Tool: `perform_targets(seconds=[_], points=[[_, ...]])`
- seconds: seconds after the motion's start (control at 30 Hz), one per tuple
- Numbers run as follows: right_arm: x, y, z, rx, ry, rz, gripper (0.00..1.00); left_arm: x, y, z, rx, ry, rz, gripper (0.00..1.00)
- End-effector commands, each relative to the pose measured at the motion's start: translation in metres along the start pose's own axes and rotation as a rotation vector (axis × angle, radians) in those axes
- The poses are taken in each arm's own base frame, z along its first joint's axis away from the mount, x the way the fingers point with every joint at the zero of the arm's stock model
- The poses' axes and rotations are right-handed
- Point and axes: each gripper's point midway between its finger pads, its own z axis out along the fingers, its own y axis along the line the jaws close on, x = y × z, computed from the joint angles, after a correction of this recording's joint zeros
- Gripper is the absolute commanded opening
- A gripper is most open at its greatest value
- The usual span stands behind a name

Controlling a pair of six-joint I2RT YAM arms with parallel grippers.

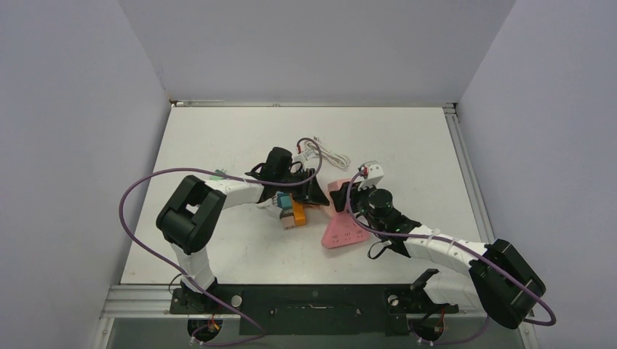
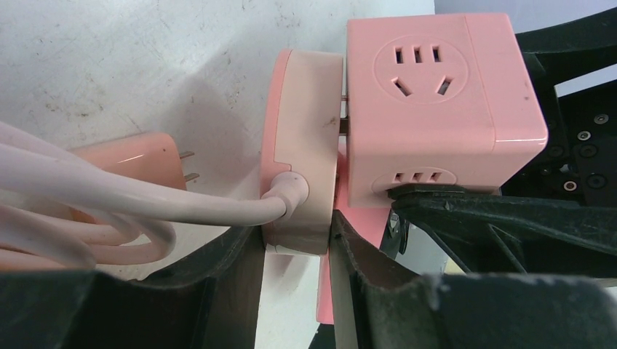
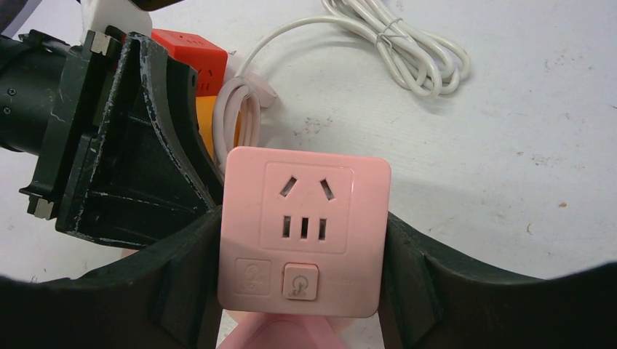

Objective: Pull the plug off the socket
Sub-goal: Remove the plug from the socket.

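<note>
Inside left pincer [image 2: 295, 243], plug [image 2: 302, 145] clamped, against socket [image 2: 436, 94]; right pincer [image 3: 304, 222] clamps socket.

At the middle of the surface [image 1: 218, 145], the plug [image 2: 302, 145] stands just left of the socket cube [image 2: 436, 102], its pins spanning a narrow gap between them. The plug sits between the fingers of the left pincer [image 2: 295, 243], which reaches in from the left. The cube sits between the fingers of the right pincer [image 3: 304, 247], which comes from the near right. A power strip [image 1: 348, 234] lies just near of the cube. A coiled cable [image 1: 325, 154] lies farther back, and blocks [image 1: 292, 214] lie near-left of the plug.
</note>
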Motion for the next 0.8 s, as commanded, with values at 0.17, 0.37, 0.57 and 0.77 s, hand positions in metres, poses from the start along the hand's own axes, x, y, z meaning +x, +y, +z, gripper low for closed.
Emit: perform_targets(seconds=[0.17, 0.37, 0.57, 0.77], points=[[-0.074, 0.015, -0.006, -0.019, -0.254, 0.030, 0.05, -0.016, 0.028, -0.010, -0.121, -0.066, -0.022, 0.00], [-0.069, 0.034, -0.010, 0.034, -0.252, -0.095, 0.05, -0.017, 0.029, -0.012, -0.131, -0.071, -0.025, 0.00], [-0.064, 0.045, -0.013, 0.058, -0.256, -0.158, 0.05, -0.019, 0.030, -0.014, -0.136, -0.074, -0.027, 0.00], [-0.062, 0.048, -0.011, 0.049, -0.250, -0.147, 0.05, -0.020, 0.028, -0.014, -0.125, -0.077, -0.023, 0.00]])
